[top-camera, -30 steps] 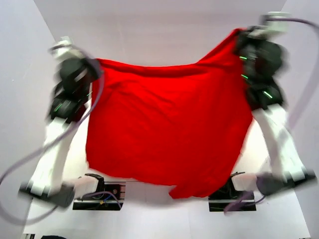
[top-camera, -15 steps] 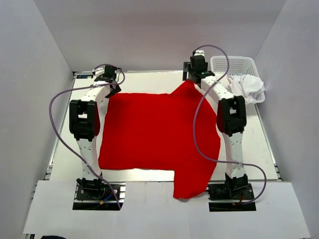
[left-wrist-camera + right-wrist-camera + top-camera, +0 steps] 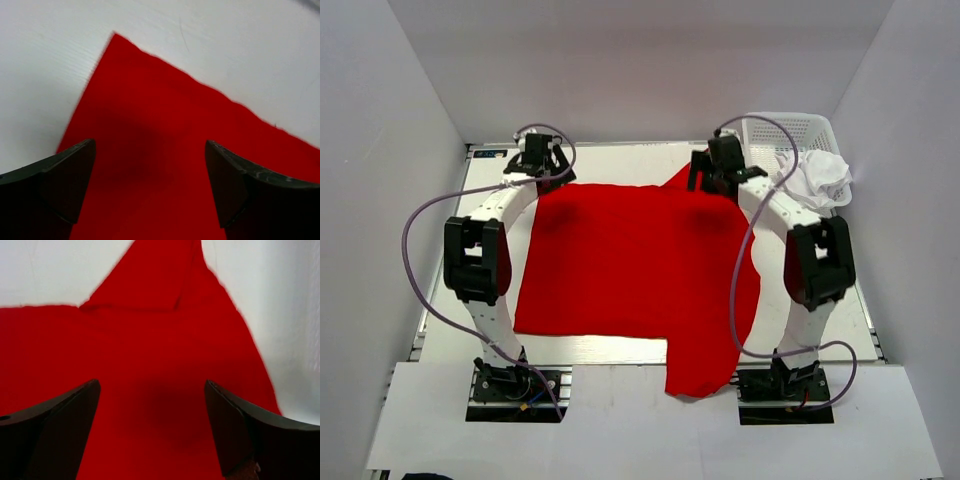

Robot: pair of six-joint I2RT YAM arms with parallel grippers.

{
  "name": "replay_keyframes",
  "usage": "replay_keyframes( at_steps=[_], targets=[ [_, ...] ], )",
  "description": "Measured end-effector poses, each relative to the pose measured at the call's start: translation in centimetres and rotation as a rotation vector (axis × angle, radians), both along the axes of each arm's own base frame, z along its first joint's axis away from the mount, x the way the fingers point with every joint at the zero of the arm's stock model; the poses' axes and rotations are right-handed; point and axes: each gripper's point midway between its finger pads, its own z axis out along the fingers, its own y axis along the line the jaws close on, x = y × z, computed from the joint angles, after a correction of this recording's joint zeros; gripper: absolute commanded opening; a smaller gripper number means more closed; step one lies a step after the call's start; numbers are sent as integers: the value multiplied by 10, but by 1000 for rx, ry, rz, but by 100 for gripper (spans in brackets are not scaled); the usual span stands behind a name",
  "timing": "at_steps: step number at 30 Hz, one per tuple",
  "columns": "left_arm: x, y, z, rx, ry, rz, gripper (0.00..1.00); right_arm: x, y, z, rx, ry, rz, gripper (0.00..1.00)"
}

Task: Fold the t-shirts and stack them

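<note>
since half a second ago the red t-shirt (image 3: pixel 630 270) has settled flat on the table (image 3: pixel 620 160), one sleeve past the near edge. the white t-shirt (image 3: pixel 817 175) lies in the basket (image 3: pixel 790 125), far right corner. left gripper (image 3: pixel 150 165) and right gripper (image 3: pixel 152 405) hover wide open over the red one's far edge. i think the loose sleeve may drag and wrinkle the cloth when folding.

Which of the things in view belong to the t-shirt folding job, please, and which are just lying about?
Part of the job:
red t-shirt, spread flat on the table
white t-shirt, bunched up at the far right
left gripper and right gripper, both open over the red cloth

Just lying about:
white mesh basket, holding the bunched shirt
</note>
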Motion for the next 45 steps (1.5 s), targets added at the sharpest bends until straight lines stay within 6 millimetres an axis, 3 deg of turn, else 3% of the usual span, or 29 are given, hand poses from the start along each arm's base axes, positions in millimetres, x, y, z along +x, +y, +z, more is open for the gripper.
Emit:
replay_keyframes(
  at_steps=[3, 8, 12, 15, 19, 25, 30, 34, 37, 39, 41, 45],
  targets=[
    [-12, -19, -26, -56, 61, -72, 99, -39, -7, -23, 22, 87, -24, 90],
    [-26, -28, -58, -72, 145, -93, 99, -104, -30, -89, -23, 288, -71, 90],
    [-32, -24, -67, -49, 168, -77, 99, -128, -48, -112, -88, 370, -115, 90],
    [-31, -19, -77, -33, 187, -58, 99, -122, -51, -117, -116, 376, -134, 90],
    [-14, -6, -103, 14, 227, -13, 99, -89, -42, -116, -121, 356, -147, 90],
    [30, 6, -102, 50, 192, 39, 99, -24, -22, -114, -128, 294, -143, 90],
    [82, 18, -98, 35, 135, 71, 99, 37, -14, -110, -151, 223, -146, 90],
    [101, 29, -95, 18, 110, 84, 99, 62, -21, -103, -207, 186, -142, 90],
    [92, 31, -93, 5, 118, 68, 99, 61, -28, -95, -253, 174, -124, 90],
    [73, 34, -90, 7, 142, 65, 99, 52, -30, -86, -272, 168, -116, 90],
    [42, 37, -80, 12, 171, 71, 99, 36, -31, -69, -279, 158, -107, 90],
    [-31, 44, -33, -7, 143, 138, 99, -6, -25, -21, -236, 87, -87, 90]
  ],
)
